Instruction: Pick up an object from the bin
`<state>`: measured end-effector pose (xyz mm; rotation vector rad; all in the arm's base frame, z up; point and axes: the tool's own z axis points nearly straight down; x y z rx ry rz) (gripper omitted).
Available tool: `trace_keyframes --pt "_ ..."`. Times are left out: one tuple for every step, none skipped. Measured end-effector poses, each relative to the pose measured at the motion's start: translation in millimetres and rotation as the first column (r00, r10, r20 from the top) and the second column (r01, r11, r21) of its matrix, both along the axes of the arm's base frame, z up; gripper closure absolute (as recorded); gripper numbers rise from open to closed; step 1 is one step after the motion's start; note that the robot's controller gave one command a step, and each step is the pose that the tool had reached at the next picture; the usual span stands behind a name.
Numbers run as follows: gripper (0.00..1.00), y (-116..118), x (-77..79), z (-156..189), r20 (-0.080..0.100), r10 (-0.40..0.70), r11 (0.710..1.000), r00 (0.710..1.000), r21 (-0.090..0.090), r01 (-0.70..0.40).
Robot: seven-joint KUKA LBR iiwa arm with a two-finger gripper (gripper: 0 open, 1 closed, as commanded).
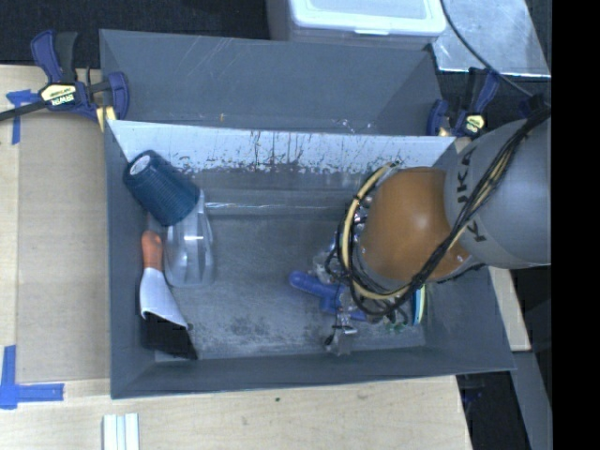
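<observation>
My gripper (339,330) is low over the bin's floor at the front right, mostly hidden under the arm's orange dome. A small blue plastic piece (309,286) lies just left of it, right against its metal parts. Whether the gripper holds that piece I cannot tell. A clear plastic bottle (190,247) with a big dark blue cap lies on its side at the bin's left, well away from the gripper. Beside it, against the left wall, lies a thing (155,293) with an orange top, a white middle and a black end.
The arm with its dome and cables covers the bin's right third. The floor between the bottle and the blue piece is bare grey metal. Dark streaks mark the back wall.
</observation>
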<state>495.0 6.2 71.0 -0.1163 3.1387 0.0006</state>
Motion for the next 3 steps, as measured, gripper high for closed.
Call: trace_keyframes --pt "0.00 -1.1 0.9 -0.3 0.009 -0.020 1.000 1.000 0.000 0.020" --pt "1.00 -59.9 14.0 -0.9 0.004 -0.142 0.990 0.990 0.000 0.142" --pt "1.00 -59.9 14.0 -0.9 0.004 -0.142 0.990 0.990 0.000 0.142"
